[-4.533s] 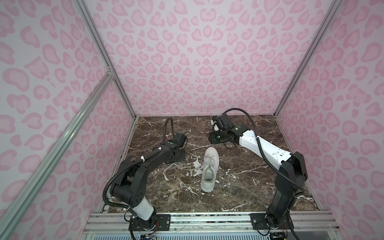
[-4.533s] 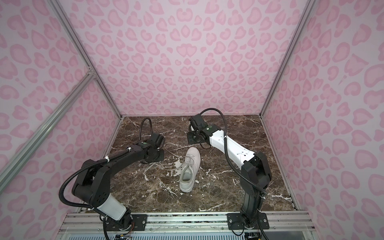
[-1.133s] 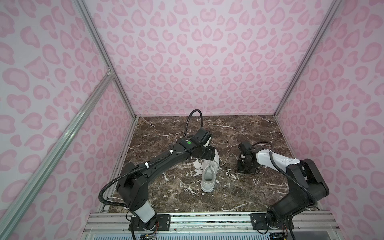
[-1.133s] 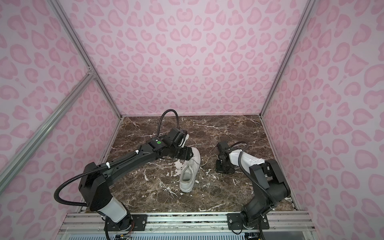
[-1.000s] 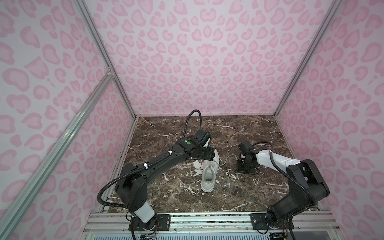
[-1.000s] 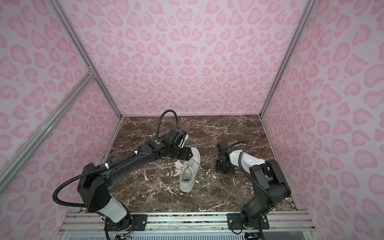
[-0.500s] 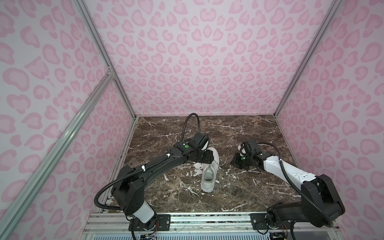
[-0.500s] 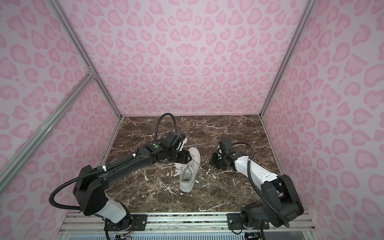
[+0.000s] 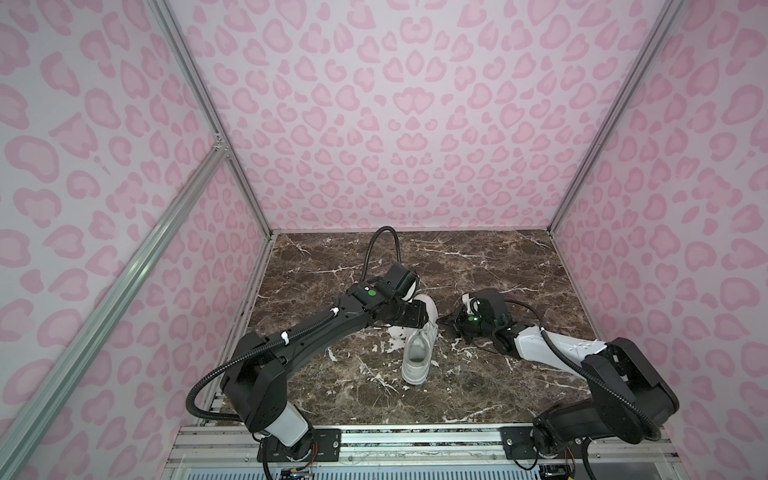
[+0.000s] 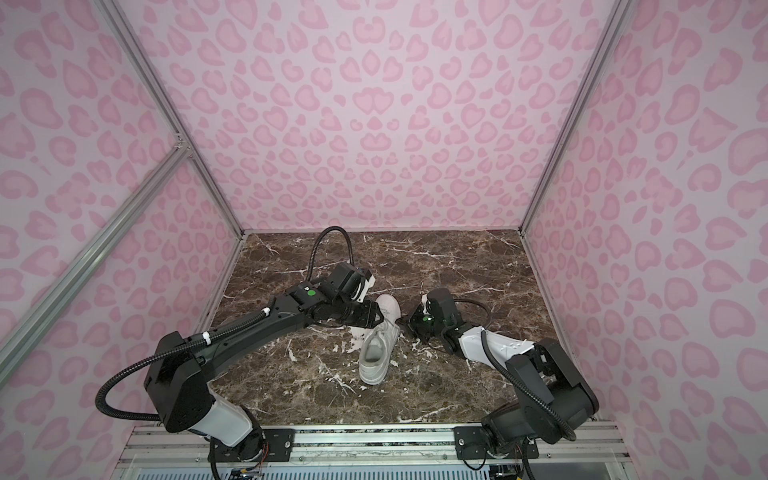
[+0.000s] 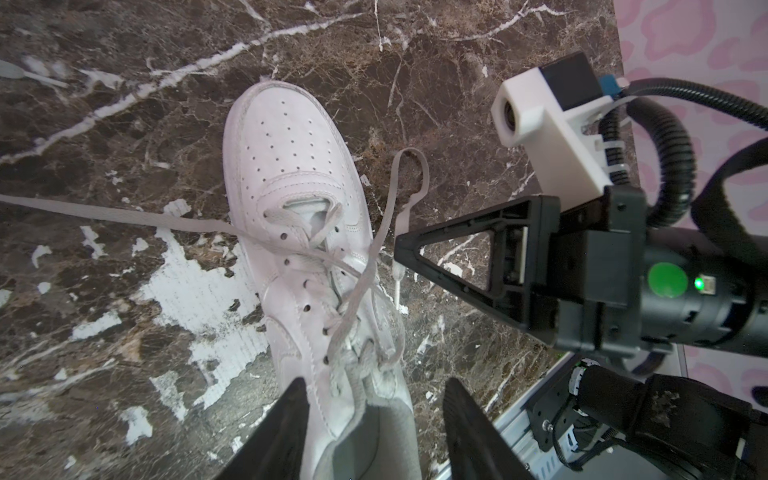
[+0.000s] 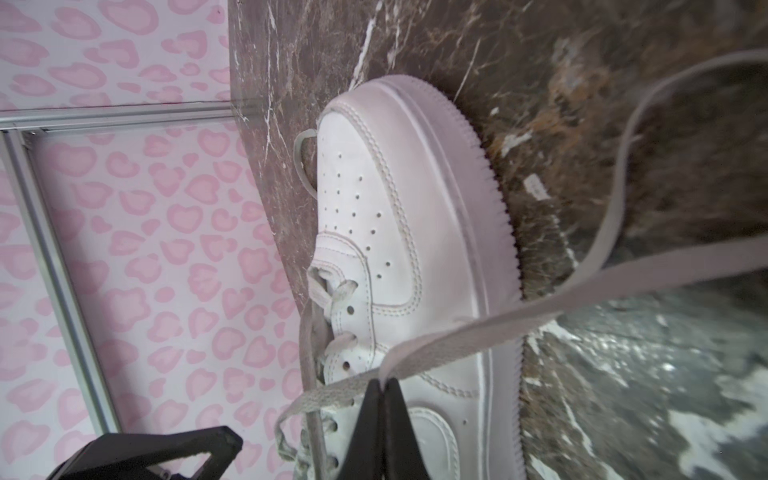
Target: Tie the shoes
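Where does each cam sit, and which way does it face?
Top views: stereo head high above the arm bases, looking down and toward the back wall; left arm and right arm whole, sneaker between them on marble table.
Left wrist: above the sneaker's collar, looking down toward its toe; left gripper open at frame edge.
Right wrist: low beside the sneaker, facing across it to the pink wall; right gripper shut on a lace.
Shared: both wrist views show the toe, the lace and the opposite gripper.

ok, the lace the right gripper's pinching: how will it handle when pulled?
Likely floppy: the lace droops in curves off the right gripper, so pulling works, pushing won't. Flat and thin, it could slip out of the shut jaws. Low shoe, likely light; a hard tug may drag it.
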Robot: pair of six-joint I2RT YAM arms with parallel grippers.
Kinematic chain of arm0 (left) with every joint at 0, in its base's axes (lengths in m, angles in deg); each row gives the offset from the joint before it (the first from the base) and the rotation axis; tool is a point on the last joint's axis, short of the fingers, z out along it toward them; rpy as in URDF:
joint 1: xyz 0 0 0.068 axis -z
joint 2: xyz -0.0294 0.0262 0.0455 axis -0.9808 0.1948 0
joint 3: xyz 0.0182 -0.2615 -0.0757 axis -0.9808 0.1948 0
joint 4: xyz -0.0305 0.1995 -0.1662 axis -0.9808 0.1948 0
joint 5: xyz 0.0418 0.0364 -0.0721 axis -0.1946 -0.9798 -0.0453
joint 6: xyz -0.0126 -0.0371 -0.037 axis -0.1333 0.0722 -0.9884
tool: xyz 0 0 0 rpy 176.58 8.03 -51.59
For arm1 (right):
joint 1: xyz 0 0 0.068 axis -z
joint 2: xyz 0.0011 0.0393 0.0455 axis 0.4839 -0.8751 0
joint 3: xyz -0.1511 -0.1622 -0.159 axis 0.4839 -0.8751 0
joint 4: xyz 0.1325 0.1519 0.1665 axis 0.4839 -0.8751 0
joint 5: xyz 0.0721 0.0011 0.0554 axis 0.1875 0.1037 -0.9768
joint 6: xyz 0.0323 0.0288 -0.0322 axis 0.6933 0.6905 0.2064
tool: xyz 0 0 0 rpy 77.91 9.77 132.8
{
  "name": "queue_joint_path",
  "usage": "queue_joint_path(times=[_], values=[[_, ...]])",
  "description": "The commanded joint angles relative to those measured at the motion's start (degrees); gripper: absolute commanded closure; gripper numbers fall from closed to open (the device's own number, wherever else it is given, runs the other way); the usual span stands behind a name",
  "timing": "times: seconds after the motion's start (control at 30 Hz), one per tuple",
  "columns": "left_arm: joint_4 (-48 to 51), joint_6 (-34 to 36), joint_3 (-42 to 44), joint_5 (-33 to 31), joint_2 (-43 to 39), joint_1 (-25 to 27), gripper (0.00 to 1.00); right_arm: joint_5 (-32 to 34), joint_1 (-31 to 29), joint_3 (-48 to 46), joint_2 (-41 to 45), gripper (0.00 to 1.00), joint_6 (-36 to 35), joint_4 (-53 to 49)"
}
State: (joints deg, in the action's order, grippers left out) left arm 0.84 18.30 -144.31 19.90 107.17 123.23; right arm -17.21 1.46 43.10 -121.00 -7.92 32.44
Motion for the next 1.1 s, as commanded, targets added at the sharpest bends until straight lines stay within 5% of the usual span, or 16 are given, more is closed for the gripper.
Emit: queue_joint_path(times=[0.0,0.53,1.07], values=[[0.38,0.04,0.37,0.88,-0.81,-0.01,0.46,0.32,-0.59,-1.43,-1.37,0.97,6.79,11.31],[-0.14,-0.06,2.17,1.18,-1.2,-0.04,0.49,-1.48,-1.52,-4.74,-5.82,0.97,15.95,27.7],[-1.12,-0.29,3.73,1.52,-1.98,-0.02,0.51,-0.29,-2.82,-8.61,-4.61,0.96,18.73,31.63]])
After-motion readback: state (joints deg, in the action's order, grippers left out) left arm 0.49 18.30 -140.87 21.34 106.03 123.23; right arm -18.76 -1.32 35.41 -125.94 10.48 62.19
